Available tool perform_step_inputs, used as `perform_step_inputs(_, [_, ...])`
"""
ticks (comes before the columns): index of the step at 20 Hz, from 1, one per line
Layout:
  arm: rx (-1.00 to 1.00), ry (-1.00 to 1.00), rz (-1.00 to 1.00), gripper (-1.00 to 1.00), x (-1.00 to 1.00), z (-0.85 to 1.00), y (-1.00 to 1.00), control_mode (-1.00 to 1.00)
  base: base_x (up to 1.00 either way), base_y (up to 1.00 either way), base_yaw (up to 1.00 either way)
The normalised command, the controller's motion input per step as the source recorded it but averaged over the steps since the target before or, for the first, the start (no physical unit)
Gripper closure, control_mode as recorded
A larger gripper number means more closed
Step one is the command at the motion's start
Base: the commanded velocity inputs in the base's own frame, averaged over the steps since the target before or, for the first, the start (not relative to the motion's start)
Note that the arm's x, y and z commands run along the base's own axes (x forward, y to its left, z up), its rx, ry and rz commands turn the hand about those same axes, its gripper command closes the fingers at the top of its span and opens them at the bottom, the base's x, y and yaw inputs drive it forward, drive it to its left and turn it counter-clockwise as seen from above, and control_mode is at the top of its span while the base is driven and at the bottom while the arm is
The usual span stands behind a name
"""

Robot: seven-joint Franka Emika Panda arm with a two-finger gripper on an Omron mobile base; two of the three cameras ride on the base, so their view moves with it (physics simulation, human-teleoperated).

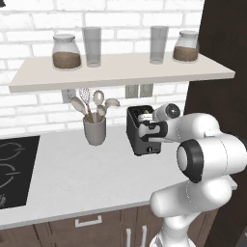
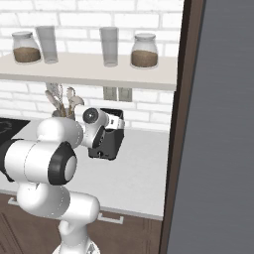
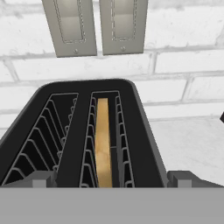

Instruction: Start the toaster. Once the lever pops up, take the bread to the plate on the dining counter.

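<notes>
The white arm rises from the base, bends at a bulky elbow and reaches forward so that its hand sits right over the toaster, pointing down and toward the brick wall. The gripper stands released, jaws spread wide with nothing between them; in the hand view one small dark fingertip sits at each lower side, the left one over the toaster's top, the right one outside it.

The toaster is a boxy, dark grey appliance with rounded corners and two long slots lined with thin wire guides. It stands on the speckled grey worktop toward its back edge, close to the wall and near the right end beside a dark wood panel. The bread stands upright on edge in the slot lying right in the hand view, a thin golden-tan slice; the other slot holds only its wires. The lever cannot be made out.

To the toaster's left stands a grey utensil cup of pale wooden spoons and a whisk. A black hob is set in at the worktop's left edge. Two pale switch plates are on the white brick above.
</notes>
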Motion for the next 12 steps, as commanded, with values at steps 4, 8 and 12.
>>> perform_step_inputs(4, [0.00,0.00,0.00,-1.00,0.00,0.00,0.00,-1.00,0.00,0.00,0.00])
perform_step_inputs(8, [0.00,0.00,0.00,-1.00,0.00,0.00,0.00,-1.00,0.00,0.00,0.00])
perform_step_inputs(12, [0.00,0.00,0.00,-1.00,0.00,0.00,0.00,-1.00,0.00,0.00,0.00])
